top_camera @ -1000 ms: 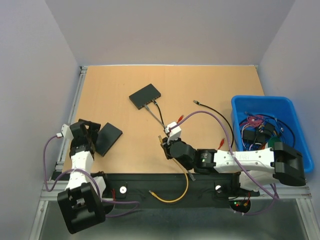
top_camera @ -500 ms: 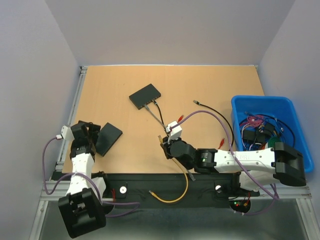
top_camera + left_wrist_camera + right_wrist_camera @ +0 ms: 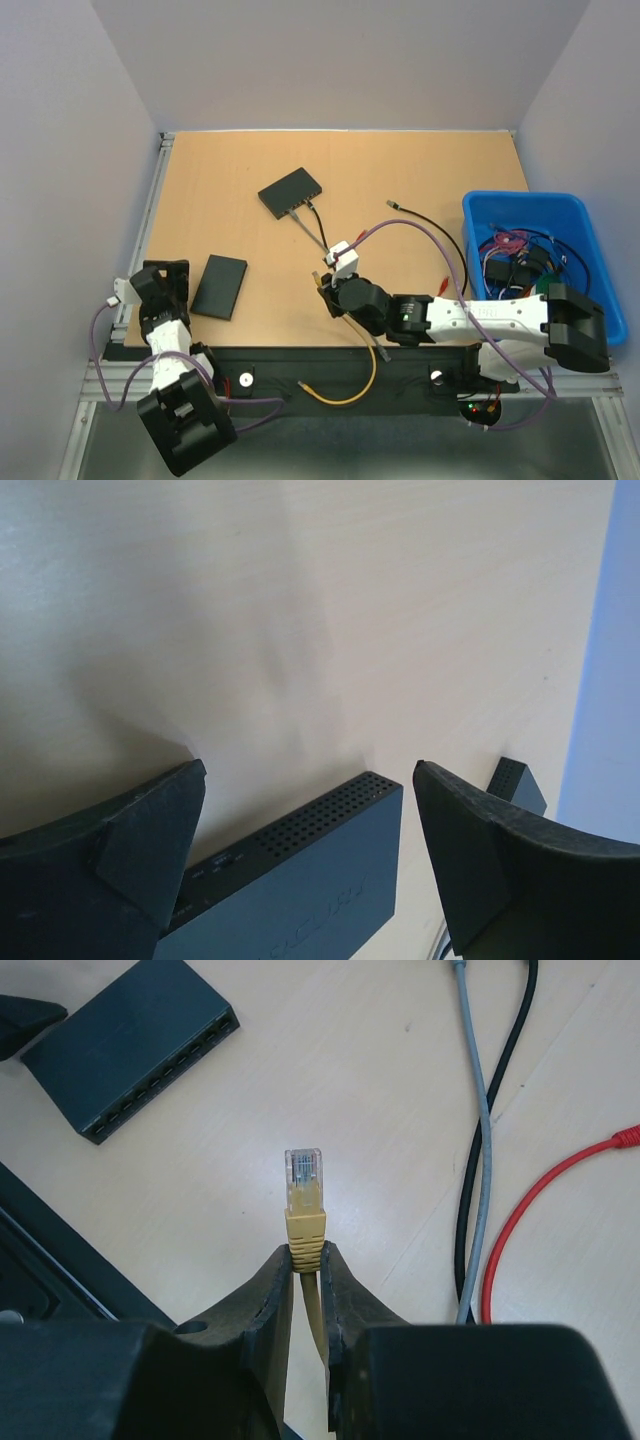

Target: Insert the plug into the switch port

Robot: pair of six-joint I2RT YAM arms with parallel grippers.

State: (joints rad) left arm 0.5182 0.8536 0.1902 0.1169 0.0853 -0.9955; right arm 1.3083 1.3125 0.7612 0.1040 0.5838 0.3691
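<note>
Overhead view of a wooden table (image 3: 400, 170), with the near switch (image 3: 220, 287), a flat black box, lying toward my left arm. My left claw (image 3: 178, 287) sits just left of the near switch, its jaws spread wide and holding nothing. My right claw (image 3: 325, 290) is well to the right of the near switch and is pinched narrow on the yellow plug (image 3: 319, 279). The yellow cable (image 3: 365, 385) loops away behind that claw, off the table's front edge. A far switch (image 3: 291, 192) lies beyond the near switch, further up the table, with cables running from it. A blue bin (image 3: 530, 203) of tangled wires stands far to the right of the near switch. Left wrist view: my two dark fingers (image 3: 140, 850) stand wide apart, and the near switch's vented end lies low between them, touching neither. Right wrist view: my jaws grip the plug by its yellow boot, so that its clear tip points up the frame. The near switch lies up and to the left of the plug, apart from it, its row of ports facing the plug's side. A grey cable (image 3: 480, 1110), a black cable (image 3: 500, 1080) and a red cable (image 3: 540, 1190) cross the table on the plug's far side from the near switch.
</note>
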